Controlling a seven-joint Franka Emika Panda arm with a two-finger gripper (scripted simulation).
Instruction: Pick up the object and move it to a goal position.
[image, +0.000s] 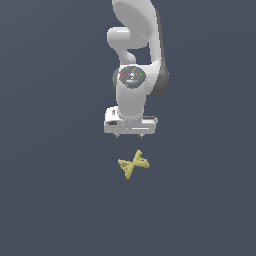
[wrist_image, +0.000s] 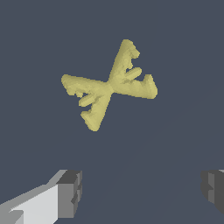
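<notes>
Lying on the surface: the object (image: 134, 164), a small pale-yellow X of crossed lumpy arms with rounded ends, flat on the dark slate surface (image: 50, 200).
Object place: in the exterior view it sits just past centre toward 6 o'clock, alone, touching nothing but the surface.
Object shape: in the wrist view the object (wrist_image: 109, 86) shows four arms meeting at a narrow waist, their tips pointing to roughly 1, 3, 7 and 9 o'clock, with short knobby spurs along the arms.
Object to fingers: in the exterior view the object lies at 6 o'clock from the fingers (image: 129, 135), near them but apart, with a clear strip of surface between.
Fingers: spread wide and holding nothing; in the wrist view the two grey pads (wrist_image: 70, 194) stand far apart at the frame's edge near 7 and 4 o'clock, the gap between them wider than the whole object.
Hand: the white block carrying the fingers sits level in the exterior view, broader than the object.
Arm: the white Panda arm (image: 134, 60) rises from the hand toward 12 o'clock and leaves the frame there.
Surface: plain, uniform dark blue-grey in both views.
</notes>
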